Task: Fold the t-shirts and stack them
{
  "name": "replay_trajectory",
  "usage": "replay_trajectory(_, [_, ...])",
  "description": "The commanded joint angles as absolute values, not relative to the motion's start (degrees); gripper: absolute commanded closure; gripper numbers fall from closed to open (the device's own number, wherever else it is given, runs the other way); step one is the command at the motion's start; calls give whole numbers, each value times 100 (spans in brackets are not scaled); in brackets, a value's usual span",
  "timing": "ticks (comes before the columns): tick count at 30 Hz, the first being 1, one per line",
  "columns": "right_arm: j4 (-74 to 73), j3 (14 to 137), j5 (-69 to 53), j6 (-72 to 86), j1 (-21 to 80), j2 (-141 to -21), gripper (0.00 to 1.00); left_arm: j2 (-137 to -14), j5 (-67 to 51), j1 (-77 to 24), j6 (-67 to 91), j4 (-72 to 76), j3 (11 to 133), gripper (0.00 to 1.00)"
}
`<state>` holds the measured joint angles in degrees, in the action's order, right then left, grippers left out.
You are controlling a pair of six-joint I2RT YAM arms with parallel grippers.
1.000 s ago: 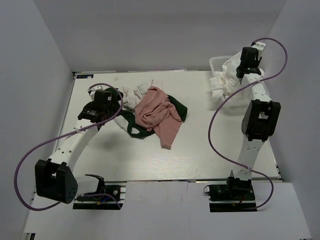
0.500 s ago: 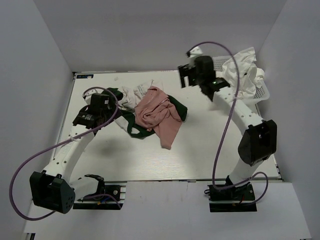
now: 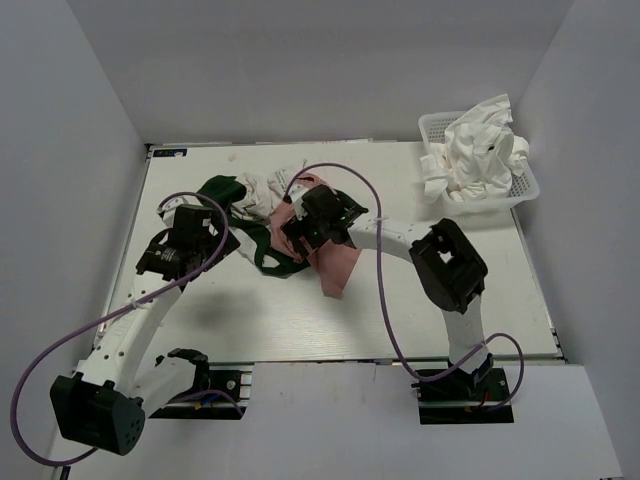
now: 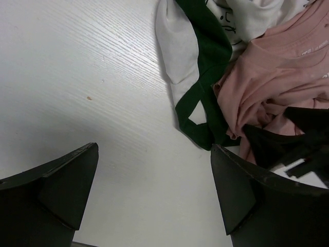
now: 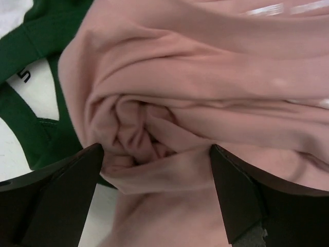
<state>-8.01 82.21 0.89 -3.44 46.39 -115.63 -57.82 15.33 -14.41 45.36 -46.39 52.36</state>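
Seen from above, my white counter (image 3: 450,280) carries a crumpled heap of t-shirts near its middle. A dusty pink shirt (image 3: 338,262) lies on top of a white shirt with dark green trim (image 3: 262,252), the two overlapping and unfolded. My right hand (image 5: 154,149) reaches across to the heap and hangs low over the pink shirt. Its fingers are spread wide to either side of a bunched knot of pink cloth. It has hold of nothing, and I cannot tell whether the tips touch the cloth. I judge it is set there to pinch that knot and lift the pink shirt clear of the one beneath. My left hand (image 4: 153,152) is also wide open and empty, over bare counter just beside the heap, probably placed to take an edge once the shirts are parted. At the far right corner a white latticed basket (image 3: 430,125) holds more white shirts (image 3: 480,150), piled above its rim. Nothing is folded or stacked yet, so I judge the task to be at its start.
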Motion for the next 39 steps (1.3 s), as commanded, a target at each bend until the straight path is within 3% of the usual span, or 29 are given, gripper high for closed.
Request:
replay_trajectory(1, [-545,8437,-27,-124,4807,-11899,12,-5660,1406,-1424,4597,-4632,5150,0])
replay_trajectory(2, [-519,8533,-26,-62,4834,-11926,18,-5660,1337,-1424,4597,-4580,5150,0])
replay_trajectory(3, [-484,8552,148,-35,4825,-11970,47,-5660,1336,-1424,4597,-4579,5150,0])
replay_trajectory(4, [-466,8595,202,182,4816,-11936,67,-5660,1336,-1424,4597,-4579,5150,0])
replay_trajectory(6, [-309,8543,324,220,4773,-11822,93,-5660,1336,-1424,4597,-4640,5150,0])
replay_trajectory(7, [-186,8526,543,220,4764,-11534,100,-5660,1388,-1424,4597,-4641,5150,0])
replay_trajectory(11, [95,8499,1255,123,4720,-10750,100,-5660,1389,-1424,4597,-4641,5150,0])
replay_trajectory(17, [132,9385,2680,-211,4351,-9854,100,-5721,1187,-1424,4544,-4386,5150,0])
replay_trajectory(29, [-81,12581,3663,-640,2270,-10485,100,-6398,1450,-1424,4491,-4315,5633,0])
replay_trajectory(39, [791,12771,3208,-940,854,-10784,100,-7083,1503,-1424,4491,-4096,5871,0])
